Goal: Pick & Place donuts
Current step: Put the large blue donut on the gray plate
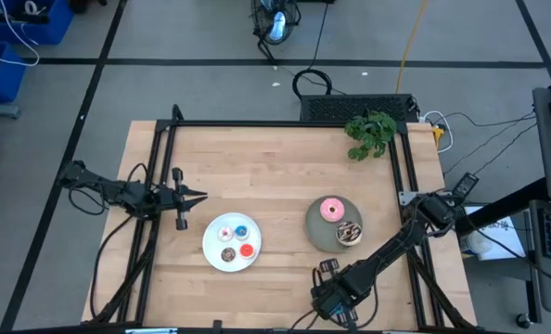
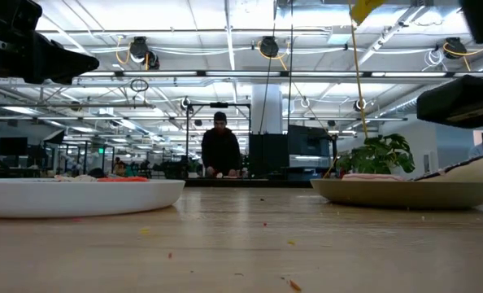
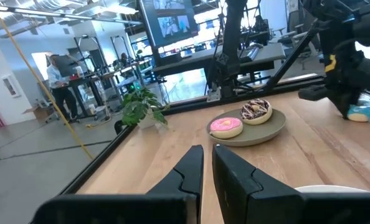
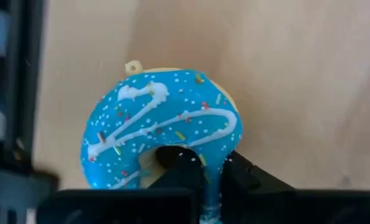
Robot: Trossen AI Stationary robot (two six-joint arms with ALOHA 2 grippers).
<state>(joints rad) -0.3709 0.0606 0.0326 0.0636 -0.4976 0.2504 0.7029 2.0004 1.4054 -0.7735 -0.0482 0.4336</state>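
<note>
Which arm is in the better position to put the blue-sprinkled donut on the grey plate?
The right arm: its end effector already grips the blue-sprinkled donut near the grey plate. The left end effector waits beyond the white plate.

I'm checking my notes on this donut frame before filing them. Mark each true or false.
1. The right gripper is shut on the blue-sprinkled donut. True.
2. The pink donut lies on the white plate. False: it lies on the grey plate, beside the chocolate donut.
3. The left gripper holds a donut. False: it is shut on nothing, beside the white plate.
4. A green plant sits at the table's far edge. True.
</note>
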